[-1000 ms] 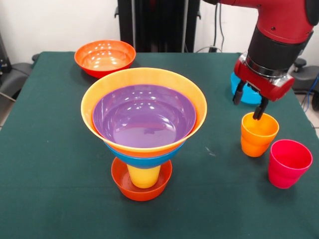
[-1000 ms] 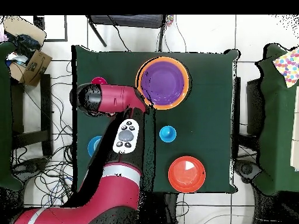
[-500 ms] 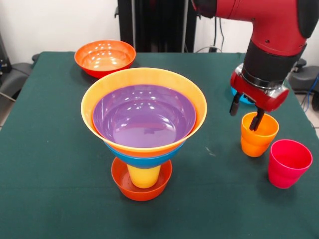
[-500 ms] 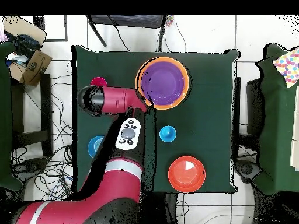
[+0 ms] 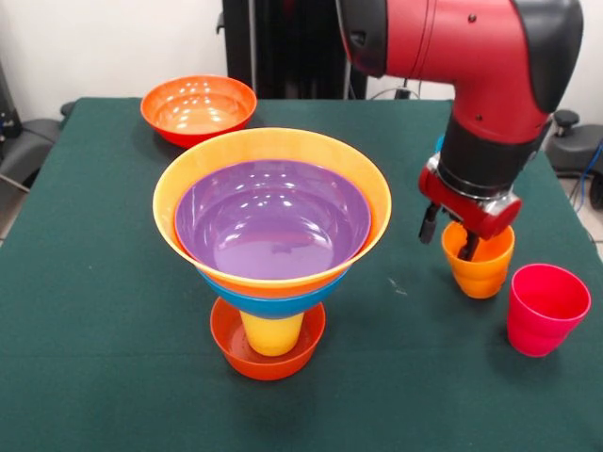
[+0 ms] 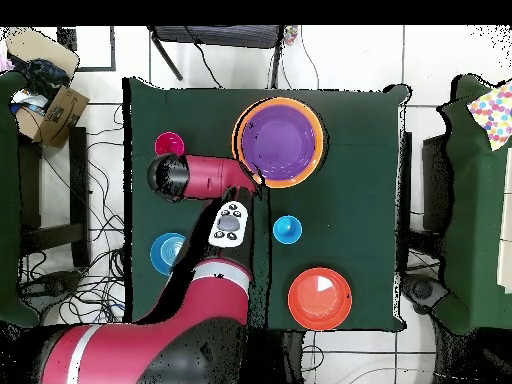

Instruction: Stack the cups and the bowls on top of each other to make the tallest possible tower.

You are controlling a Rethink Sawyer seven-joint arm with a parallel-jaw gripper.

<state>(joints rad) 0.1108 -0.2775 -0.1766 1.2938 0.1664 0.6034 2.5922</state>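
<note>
Orange cup standing upright at the right of the worktop, just left of and beyond the pinkish red cup, with the tower well apart to its left at the centre. Pick-up step in hand: gripper spread, straddling the near-left wall of the orange cup, one finger dipped inside the rim, the other outside, nothing pinched yet. Next move, by judgement: close on that wall, lift straight up clear of the pinkish red cup, then carry across to the purple bowl topping the tower without knocking its wide rim. Against a second ago: gripper lower and further left, now reaching into the cup rather than hovering above its rim; orange cup nudged slightly left and tipped a little, other cups, bowls and tower unmoved.
</note>
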